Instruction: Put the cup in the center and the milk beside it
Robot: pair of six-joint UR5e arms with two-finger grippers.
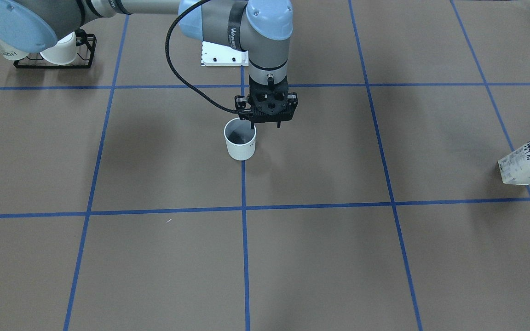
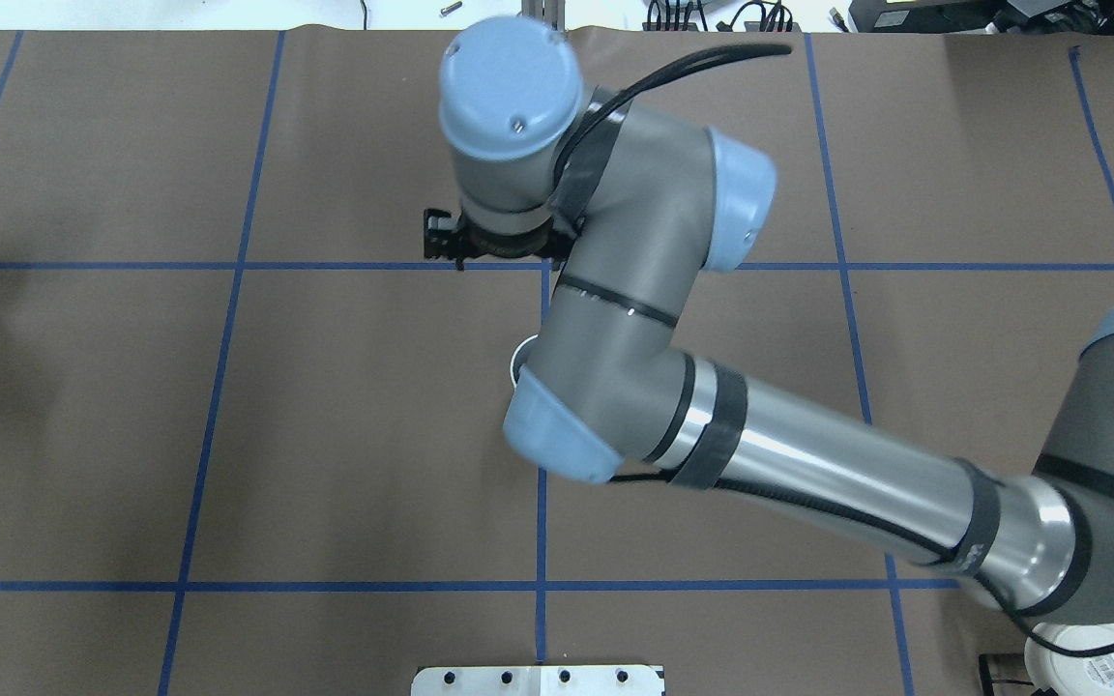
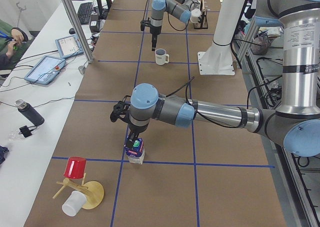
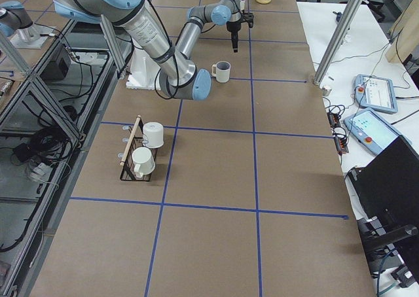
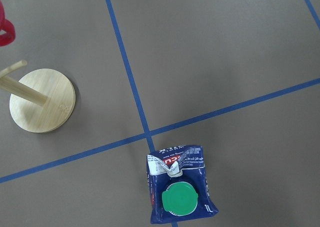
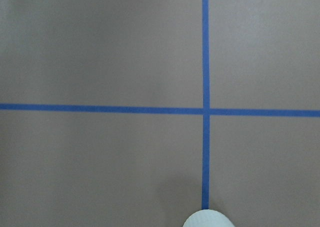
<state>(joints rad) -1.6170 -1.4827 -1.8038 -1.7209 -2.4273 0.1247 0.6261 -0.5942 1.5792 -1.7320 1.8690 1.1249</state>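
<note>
Brown counter (image 1: pixel 154 257) all the way across, carved into squares by blue tape lines (image 1: pixel 245 257). Upper left of the front view, there's a black wire rack (image 1: pixel 88 50), and the right-side view shows two white mugs (image 4: pixel 153 135) sitting in it. Top centre, a white plate (image 1: pixel 221 57) lies flat. Lower left of the left-side view: a wooden stand (image 3: pixel 92 194), a red cup (image 3: pixel 75 167) on top, a white cup (image 3: pixel 73 203) beside the base. Along the left edge, two tablets (image 3: pixel 45 69) and a dark bottle (image 3: pixel 30 113) standing upright.

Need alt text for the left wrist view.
Looking straight down: the milk carton, green cap showing, stands at bottom centre just below a crossing of blue tape lines on the brown table. A round wooden stand base sits at left.
</note>
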